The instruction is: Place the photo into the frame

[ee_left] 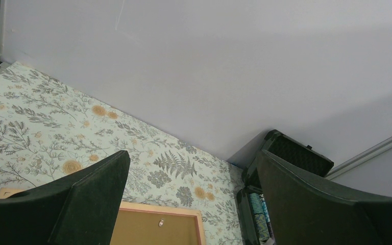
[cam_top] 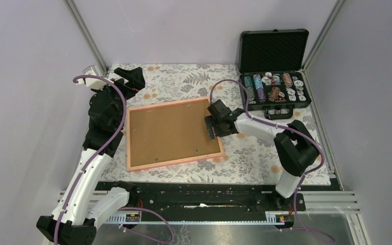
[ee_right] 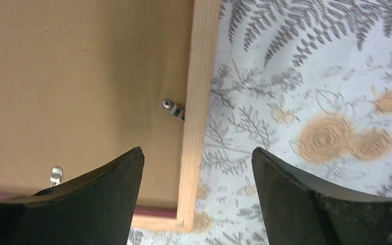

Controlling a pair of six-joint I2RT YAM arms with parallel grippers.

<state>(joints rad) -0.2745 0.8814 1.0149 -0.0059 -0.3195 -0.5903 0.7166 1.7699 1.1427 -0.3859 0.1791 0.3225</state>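
The frame (cam_top: 131,138) lies face down in the middle of the table, a pink-edged rectangle. A brown backing board (cam_top: 169,132) fills it and carries small metal clips. The photo is hidden from view. My right gripper (cam_top: 210,127) is open and hovers over the frame's right edge. In the right wrist view its jaws straddle the wooden rail (ee_right: 198,102), beside a metal clip (ee_right: 173,108). My left gripper (cam_top: 131,77) is open and empty, raised above the table's far left, beyond the frame's far-left corner. The left wrist view shows the frame's far edge (ee_left: 153,209).
An open black case (cam_top: 274,81) with rolls of coloured chips stands at the back right. The floral cloth (cam_top: 245,158) covers the table. Grey walls close in the back and sides. A black rail (cam_top: 194,196) runs along the near edge.
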